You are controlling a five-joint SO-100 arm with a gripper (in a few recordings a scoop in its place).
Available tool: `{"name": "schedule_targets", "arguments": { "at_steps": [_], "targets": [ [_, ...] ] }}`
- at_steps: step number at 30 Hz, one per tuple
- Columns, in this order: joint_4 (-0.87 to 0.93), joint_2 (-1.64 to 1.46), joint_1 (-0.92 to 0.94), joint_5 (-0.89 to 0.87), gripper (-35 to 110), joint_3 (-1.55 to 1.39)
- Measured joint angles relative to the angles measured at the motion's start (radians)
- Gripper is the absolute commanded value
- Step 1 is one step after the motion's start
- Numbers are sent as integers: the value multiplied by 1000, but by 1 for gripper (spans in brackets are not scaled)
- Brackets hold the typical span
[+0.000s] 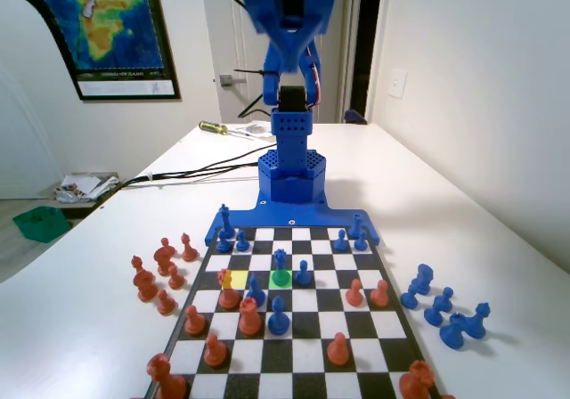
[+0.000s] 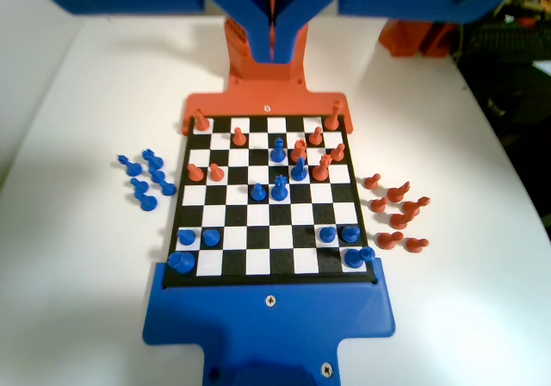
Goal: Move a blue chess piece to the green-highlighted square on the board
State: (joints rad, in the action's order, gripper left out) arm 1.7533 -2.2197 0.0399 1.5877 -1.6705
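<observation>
Fixed view looks low along the board [image 1: 294, 328] toward the arm; wrist view, seemingly high, overlooks that board.

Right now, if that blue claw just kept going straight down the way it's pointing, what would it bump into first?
The gripper hangs high, jaws closed, aimed roughly at the orange end of the board. Nothing is in between; it would probably meet an orange piece or a bare square there. Depth is hard to judge.

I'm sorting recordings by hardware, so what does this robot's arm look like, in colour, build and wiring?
The arm is blue printed plastic throughout, with blocky segments, a perforated section above its base and a black motor block partway up. Thin red and black cables run beside the upper joint. In the wrist view, the gripper shows as two blue jaws narrowing downward.
</observation>
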Motion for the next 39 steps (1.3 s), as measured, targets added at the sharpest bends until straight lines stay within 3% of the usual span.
{"name": "schedule_targets", "arguments": {
  "at_steps": [12,28,39],
  "targets": [
    [67,-365,11,161,1,-146],
    [-126,-681,12,169,1,-494],
    [-163,-750,29,169,1,-503]
  ]
}}
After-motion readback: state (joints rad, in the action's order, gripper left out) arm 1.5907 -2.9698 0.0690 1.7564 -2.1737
